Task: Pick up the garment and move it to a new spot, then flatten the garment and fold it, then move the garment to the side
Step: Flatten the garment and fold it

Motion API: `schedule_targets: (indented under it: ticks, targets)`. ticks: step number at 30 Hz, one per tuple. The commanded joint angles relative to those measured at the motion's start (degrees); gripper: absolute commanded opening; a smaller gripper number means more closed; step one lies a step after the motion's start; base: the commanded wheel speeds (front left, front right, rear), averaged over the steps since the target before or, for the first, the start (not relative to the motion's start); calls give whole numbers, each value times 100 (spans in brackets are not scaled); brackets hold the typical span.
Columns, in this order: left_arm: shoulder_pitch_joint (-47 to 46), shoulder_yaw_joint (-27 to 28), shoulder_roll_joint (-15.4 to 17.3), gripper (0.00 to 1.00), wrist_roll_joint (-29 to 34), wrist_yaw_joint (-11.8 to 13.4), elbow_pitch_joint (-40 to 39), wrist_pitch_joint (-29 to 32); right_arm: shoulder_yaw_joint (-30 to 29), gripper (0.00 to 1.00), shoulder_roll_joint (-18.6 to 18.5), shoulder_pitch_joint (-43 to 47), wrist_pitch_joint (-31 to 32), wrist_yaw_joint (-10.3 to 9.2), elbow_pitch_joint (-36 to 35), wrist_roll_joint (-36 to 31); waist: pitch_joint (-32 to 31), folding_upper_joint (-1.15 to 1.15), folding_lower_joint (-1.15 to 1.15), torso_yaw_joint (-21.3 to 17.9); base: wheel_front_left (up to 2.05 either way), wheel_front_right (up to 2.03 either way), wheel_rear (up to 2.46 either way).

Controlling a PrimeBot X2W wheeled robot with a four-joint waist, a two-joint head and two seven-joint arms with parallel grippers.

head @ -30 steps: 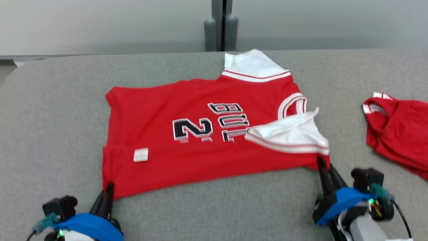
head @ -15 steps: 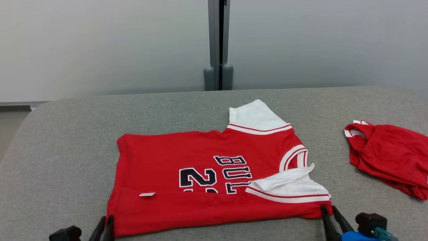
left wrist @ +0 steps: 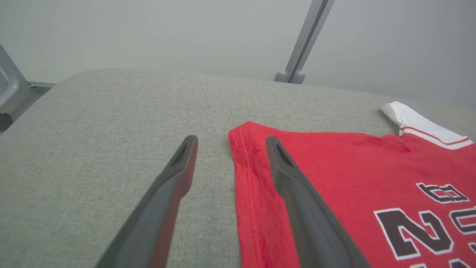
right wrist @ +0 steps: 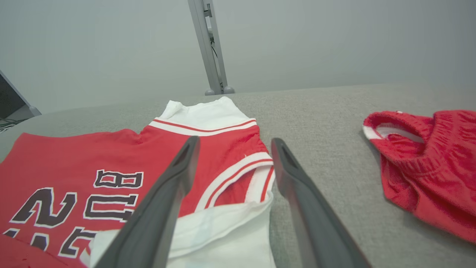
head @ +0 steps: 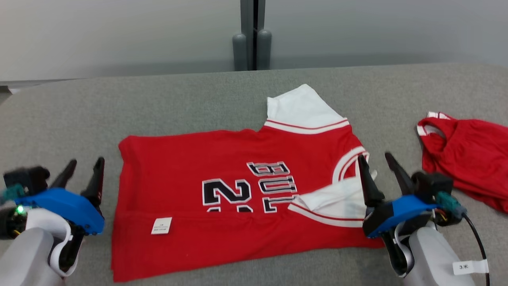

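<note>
the red white-sleeved jersey (head: 238, 198) lies flat on the grey fabric surface (head: 158, 99), flanked by the left end effector (head: 87, 161) and right end effector (head: 374, 156), both apart and empty, with a crumpled red garment (head: 464, 159) further right.

A: The light is bright and even; its source I cannot tell. The grey wall (head: 119, 35) looks flat and pale.
B: Yes. Shadows are weak; a soft one lies under the red shorts (right wrist: 427, 163).
A: In the head view the left gripper (head: 87, 161) is a little blurred.
B: In the left wrist view the metal post (left wrist: 305, 41) leans, and the fingers (left wrist: 160, 216) near the lens are soft.
</note>
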Motion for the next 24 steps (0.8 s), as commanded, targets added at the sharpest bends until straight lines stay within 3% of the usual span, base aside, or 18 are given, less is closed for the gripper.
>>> schedule_targets:
  ticks: [1,8,16,24]
  targets:
    - [-206,-126,148,100,-211,9,-63,165,77,100,-25,-233,-2,-1,-57,-23,191,0,-1,8,0,0,0]
    - [-850,-802,1213,100,-1615,8,-640,819,452,100,-22,-1030,-2,-1,-211,61,882,0,-1,-182,0,0,0]
    - [-1036,-1423,2318,100,-3111,7,-1533,973,702,100,-23,-1615,-2,-1,-479,98,1498,0,-1,-359,0,0,0]
    - [-801,-2116,2697,100,-3476,7,-2012,359,721,100,-23,-1732,-2,-1,-682,108,1695,0,-1,-383,0,0,0]
